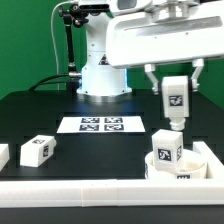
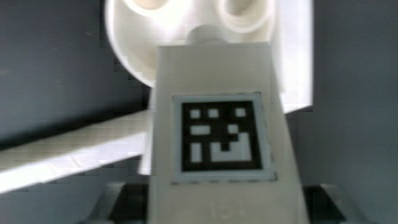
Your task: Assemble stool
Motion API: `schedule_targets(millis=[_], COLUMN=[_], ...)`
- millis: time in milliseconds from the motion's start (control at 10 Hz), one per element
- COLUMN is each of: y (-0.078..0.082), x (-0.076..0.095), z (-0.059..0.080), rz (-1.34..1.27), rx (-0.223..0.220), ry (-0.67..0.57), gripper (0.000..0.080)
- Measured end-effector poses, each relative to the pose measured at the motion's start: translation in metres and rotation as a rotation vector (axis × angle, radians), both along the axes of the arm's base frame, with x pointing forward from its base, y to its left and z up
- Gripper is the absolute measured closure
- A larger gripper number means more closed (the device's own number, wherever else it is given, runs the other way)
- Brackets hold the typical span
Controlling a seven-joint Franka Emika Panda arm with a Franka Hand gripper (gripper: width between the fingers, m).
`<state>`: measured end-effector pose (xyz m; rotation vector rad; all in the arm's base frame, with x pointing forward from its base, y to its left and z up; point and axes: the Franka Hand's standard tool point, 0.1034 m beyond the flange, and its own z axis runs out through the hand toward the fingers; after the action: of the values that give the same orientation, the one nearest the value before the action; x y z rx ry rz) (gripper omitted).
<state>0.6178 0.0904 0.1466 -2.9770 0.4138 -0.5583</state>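
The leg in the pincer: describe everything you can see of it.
The leg is a white, blocky, plastic-looking piece, tapered along its length, with a black-and-white square tag on one face. The shut pincer holds it upright by its upper end, above the seat disc and another leg standing on it.

No words, numbers or brand names are readable. Only black-and-white square code tags (image 2: 217, 135) show: on the raised leg (image 1: 175, 98), the standing leg (image 1: 165, 148) in the seat (image 1: 200, 160), the seat itself, the loose leg (image 1: 38, 150) by the table's (image 1: 30, 110) front edge, and the marker board (image 1: 102, 124).
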Motion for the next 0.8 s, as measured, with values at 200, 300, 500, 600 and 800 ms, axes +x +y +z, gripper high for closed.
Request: schedule_targets(millis=[200, 300, 500, 600, 800], y=[-0.016, -0.013, -0.009, 0.000, 0.017], x=[0.000, 0.000, -0.001, -0.003, -0.006], z=[-0.006, -0.006, -0.008, -0.013, -0.023], rz=[-0.042, -0.036, -0.010, 0.052, 0.140], rx=[0.025, 0.025, 0.012, -0.020, -0.063], ry=[0.012, 0.012, 0.014, 0.022, 0.036], gripper=[0.0459, 0.0459, 0.0459, 0.0459, 0.0459])
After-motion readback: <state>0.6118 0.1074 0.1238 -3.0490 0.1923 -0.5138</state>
